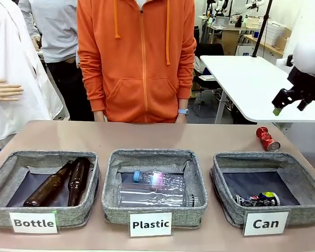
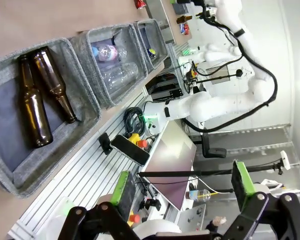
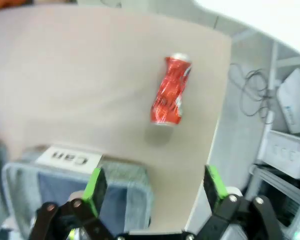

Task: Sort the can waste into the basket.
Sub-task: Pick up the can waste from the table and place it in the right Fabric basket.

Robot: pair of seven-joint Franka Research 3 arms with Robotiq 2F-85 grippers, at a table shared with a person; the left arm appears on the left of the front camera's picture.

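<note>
One red can [image 1: 267, 139] on table, one black can [image 1: 257, 199] in basket [image 1: 304, 184].

Bright, even indoor light — shadows soft. The right wrist view is motion-blurred; the left wrist view bends at its edges.

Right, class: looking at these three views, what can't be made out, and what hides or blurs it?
- Black can, front view: partly behind the Can basket's front wall; its print too small to read.
- Red can, right wrist view: blurred; label unreadable.
- Right gripper, front view: arm cut by the picture's edge.
- Left gripper, left wrist view: base cut by the bottom edge.
</note>
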